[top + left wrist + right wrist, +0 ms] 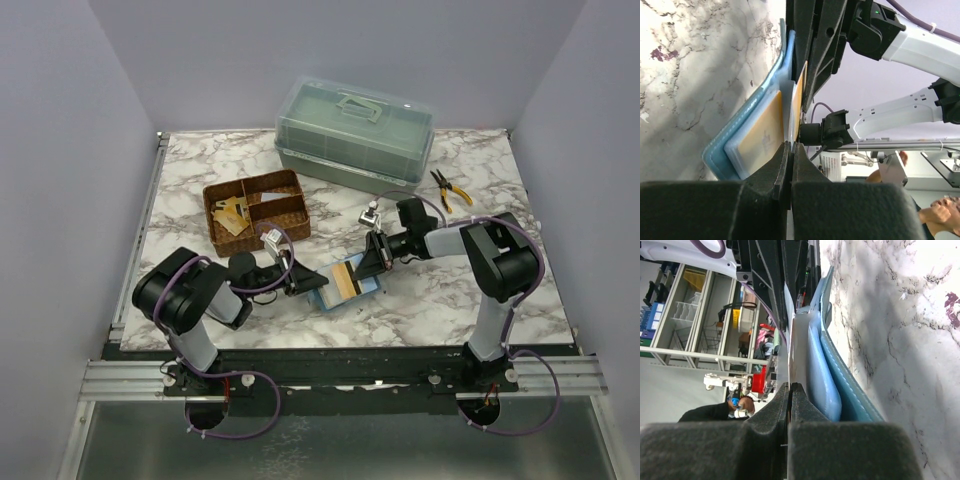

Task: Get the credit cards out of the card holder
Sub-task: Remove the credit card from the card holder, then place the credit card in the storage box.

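Observation:
The teal-blue card holder (326, 298) lies open on the marble table, partly lifted between both grippers. A tan-orange credit card (347, 278) shows in it. My left gripper (303, 282) is shut on a thin light inner flap of the card holder (722, 150), beside a pocketed card (762, 135). My right gripper (372, 268) is shut on the edge of a second credit card (800, 92), seen edge-on in the right wrist view (797, 355) next to the blue holder (850, 390). The two grippers face each other closely.
A wicker basket (255, 212) with dividers and tan cards stands behind the left gripper. A green lidded plastic box (355, 130) sits at the back. Yellow-handled pliers (450, 190) lie at the back right.

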You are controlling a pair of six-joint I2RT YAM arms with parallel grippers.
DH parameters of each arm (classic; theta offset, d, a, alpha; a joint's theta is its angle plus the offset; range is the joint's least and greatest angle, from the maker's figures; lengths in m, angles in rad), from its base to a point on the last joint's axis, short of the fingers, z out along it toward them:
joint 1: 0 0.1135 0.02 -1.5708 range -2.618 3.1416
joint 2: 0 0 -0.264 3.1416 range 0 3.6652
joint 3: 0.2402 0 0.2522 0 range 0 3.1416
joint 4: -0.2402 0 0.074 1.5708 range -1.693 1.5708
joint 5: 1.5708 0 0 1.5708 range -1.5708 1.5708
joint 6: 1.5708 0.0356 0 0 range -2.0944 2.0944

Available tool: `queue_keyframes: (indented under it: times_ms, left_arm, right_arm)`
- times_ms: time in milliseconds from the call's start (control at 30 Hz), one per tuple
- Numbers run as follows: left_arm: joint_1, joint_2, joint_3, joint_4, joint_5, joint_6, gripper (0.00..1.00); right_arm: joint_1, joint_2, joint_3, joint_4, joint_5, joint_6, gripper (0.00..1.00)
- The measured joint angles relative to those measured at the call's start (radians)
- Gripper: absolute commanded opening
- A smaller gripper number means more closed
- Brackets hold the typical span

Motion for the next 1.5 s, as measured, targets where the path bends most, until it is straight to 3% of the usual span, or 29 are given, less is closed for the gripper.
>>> queue_keyframes:
  times_ms: [467, 900, 1167, 1333, 1500]
  left_arm:
    - [0.022, -0.015, 0.000, 0.001, 0.037, -0.003, 0.00]
    - [0.023, 0.124, 0.008, -0.004, 0.031, -0.015, 0.00]
    - [0.022, 0.117, -0.037, 0.001, -0.007, -0.014, 0.00]
    - [0.018, 0.065, -0.088, 0.000, -0.063, -0.010, 0.00]
    - [0.010, -0.013, -0.136, -0.017, -0.142, 0.002, 0.00]
  right_arm:
    - [-0.059, -0.016, 0.013, -0.098, 0.003, -0.098, 0.00]
    - [-0.072, -0.037, 0.031, -0.191, 0.039, -0.188, 0.00]
    - [-0.072, -0.114, 0.082, -0.331, 0.136, -0.354, 0.00]
    - [-0.064, -0.172, 0.216, -0.473, 0.257, -0.497, 0.00]
    - [-0.041, -0.135, 0.504, -0.585, 0.406, -0.556, 0.00]
